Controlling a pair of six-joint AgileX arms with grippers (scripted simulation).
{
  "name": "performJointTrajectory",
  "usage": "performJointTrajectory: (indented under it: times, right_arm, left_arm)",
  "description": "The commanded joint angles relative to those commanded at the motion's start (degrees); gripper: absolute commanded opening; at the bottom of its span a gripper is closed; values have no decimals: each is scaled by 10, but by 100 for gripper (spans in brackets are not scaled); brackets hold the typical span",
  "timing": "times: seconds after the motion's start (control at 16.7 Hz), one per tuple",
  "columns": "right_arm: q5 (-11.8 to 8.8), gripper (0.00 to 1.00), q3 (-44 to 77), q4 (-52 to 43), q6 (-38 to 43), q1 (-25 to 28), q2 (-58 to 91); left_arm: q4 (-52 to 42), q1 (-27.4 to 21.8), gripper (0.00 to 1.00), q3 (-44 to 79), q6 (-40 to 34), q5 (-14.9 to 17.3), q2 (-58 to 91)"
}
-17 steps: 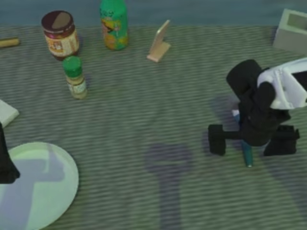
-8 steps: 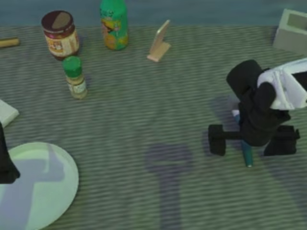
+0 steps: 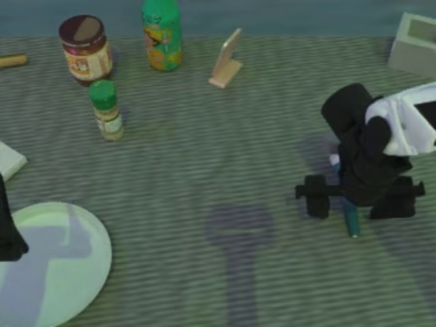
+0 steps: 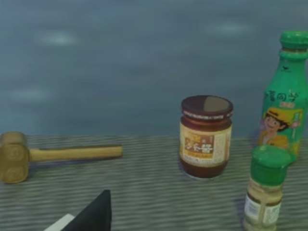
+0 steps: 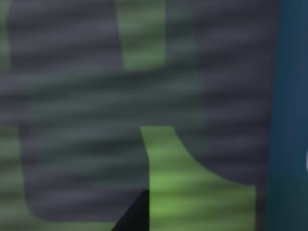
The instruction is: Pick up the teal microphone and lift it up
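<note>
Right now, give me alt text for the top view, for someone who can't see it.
The right hand sits low over the slim teal microphone at the table's right, fingers open on either side of it. Far left stand a brown-lidded jar, a green bottle and a green-capped spice jar; the left arm is parked at the left edge.

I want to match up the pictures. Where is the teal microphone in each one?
Top view: the teal microphone lies at the table's right, under the right tool.
Left wrist view: not in it.
Right wrist view: its handle fills one edge.
Shared landmark: the striped cloth shows in all three.
</note>
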Motion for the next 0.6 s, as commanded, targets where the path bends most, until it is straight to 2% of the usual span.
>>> performJointTrajectory:
  times: [0.06, 0.12, 0.54, 0.6]
  right_arm:
    - [0, 2, 0, 0, 0, 0, 0]
    - [0, 0, 0, 0, 0, 0, 0]
    - [0, 0, 0, 0, 0, 0, 0]
    - [12, 0, 13, -21, -7, 2, -38]
  left_arm:
    - [0, 0, 100, 0, 0, 0, 0]
    - [0, 0, 100, 0, 0, 0, 0]
    - [0, 0, 100, 0, 0, 0, 0]
    - [0, 0, 100, 0, 0, 0, 0]
